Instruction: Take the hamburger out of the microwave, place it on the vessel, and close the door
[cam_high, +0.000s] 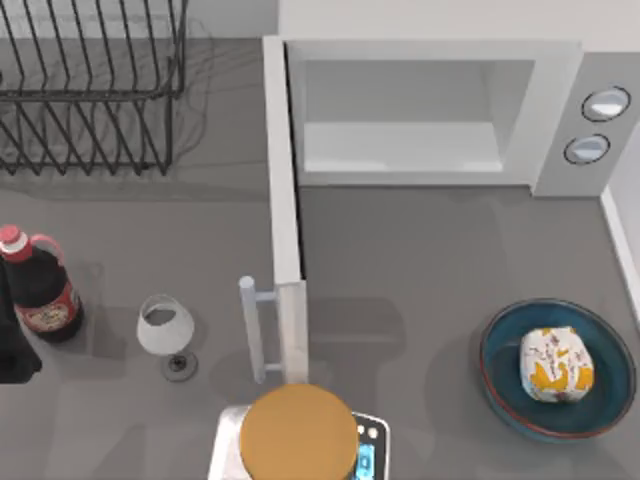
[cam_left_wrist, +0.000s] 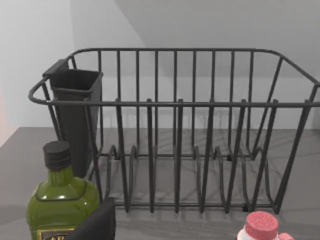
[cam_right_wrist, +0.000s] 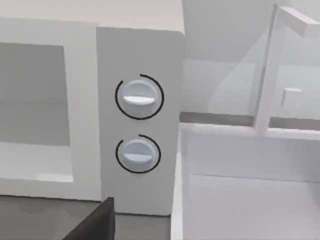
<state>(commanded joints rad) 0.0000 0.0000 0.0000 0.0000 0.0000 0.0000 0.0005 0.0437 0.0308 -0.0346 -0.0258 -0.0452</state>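
Neither pincer's state can be told. Hamburger sits in the bowl at four o'clock on the worktop — door stands open beside the microwave, so swinging it shut comes next, probably.

A rendered kitchen counter scene.

A white microwave with two round knobs stands at the back of the grey bench, its door swung open. A black wire dish rack with a dark cutlery holder sits at the back left. Near it are a dark sauce bottle with a red cap, a green oil bottle, a wine glass and a blue-glazed bowl holding a wrapped hamburger.
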